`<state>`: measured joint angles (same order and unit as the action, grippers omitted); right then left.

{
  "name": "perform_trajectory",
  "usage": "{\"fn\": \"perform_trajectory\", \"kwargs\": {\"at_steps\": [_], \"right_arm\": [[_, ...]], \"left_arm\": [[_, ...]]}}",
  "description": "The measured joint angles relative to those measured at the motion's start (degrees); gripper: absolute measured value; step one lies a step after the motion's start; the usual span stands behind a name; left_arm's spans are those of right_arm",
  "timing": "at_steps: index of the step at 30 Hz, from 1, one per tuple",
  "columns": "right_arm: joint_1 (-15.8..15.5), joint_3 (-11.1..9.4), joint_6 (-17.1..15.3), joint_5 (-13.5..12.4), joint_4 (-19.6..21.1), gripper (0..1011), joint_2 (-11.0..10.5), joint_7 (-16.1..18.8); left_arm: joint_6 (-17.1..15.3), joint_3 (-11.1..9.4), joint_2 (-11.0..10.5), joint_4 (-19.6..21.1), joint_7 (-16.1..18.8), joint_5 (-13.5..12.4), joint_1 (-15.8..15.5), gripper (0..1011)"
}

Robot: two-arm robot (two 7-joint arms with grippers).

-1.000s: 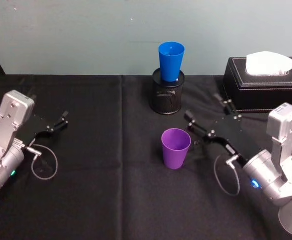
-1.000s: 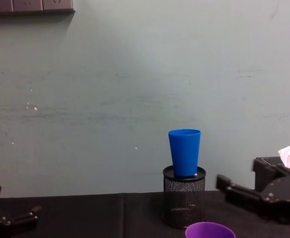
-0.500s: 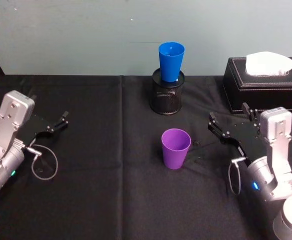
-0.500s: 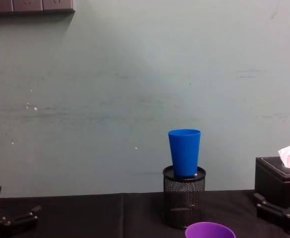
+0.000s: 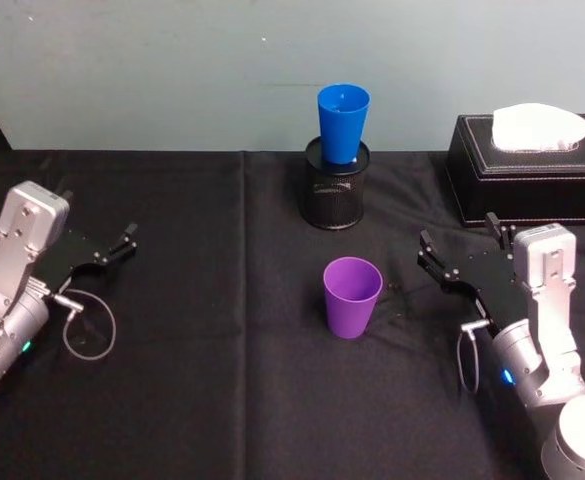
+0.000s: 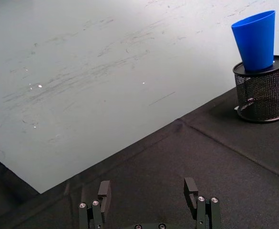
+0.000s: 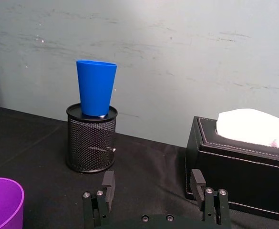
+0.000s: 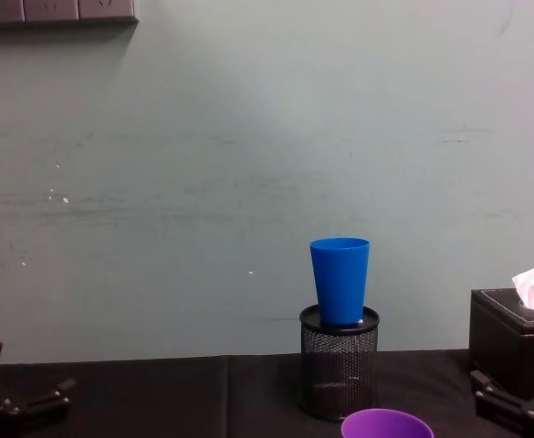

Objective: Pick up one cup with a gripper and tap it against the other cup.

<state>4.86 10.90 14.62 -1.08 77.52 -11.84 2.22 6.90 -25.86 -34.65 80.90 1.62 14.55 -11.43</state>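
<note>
The purple cup stands upright on the black-clothed counter, with nothing between it and the right claw, which sits to its right with fingers spread apart and empty. Behind it, the blue cup sits on a black mesh pen holder, with a black tissue box to the right. The left claw rests far left, fingers apart.

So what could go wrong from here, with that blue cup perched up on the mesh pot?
Two things, I would guess. The blue cup stands upright atop the wire-mesh pen holder, so a firm tap could topple it. The purple cup stands free on the black cloth; the open right pincer beside it might nudge it over while closing in. The left pincer sits parked far left.
</note>
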Motion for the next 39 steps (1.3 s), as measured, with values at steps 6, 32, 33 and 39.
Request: {"fn": "perform_trajectory", "kwargs": {"at_steps": [6, 32, 33, 39], "right_arm": [[0.00, 0.03, -0.25, -0.01, 0.12, 1003, -0.02, -0.08], [0.00, 0.11, -0.63, -0.01, 0.37, 1003, -0.08, -0.33], [0.00, 0.11, -0.64, -0.01, 0.38, 1003, -0.08, -0.34], [-0.01, 0.11, -0.68, -0.01, 0.38, 1003, -0.08, -0.37]], "left_arm": [[0.00, 0.00, 0.00, 0.00, 0.00, 0.00, 0.00, 1005], [0.00, 0.00, 0.00, 0.00, 0.00, 0.00, 0.00, 1005], [0.00, 0.00, 0.00, 0.00, 0.00, 0.00, 0.00, 1005], [0.00, 0.00, 0.00, 0.00, 0.00, 0.00, 0.00, 1005]]}}
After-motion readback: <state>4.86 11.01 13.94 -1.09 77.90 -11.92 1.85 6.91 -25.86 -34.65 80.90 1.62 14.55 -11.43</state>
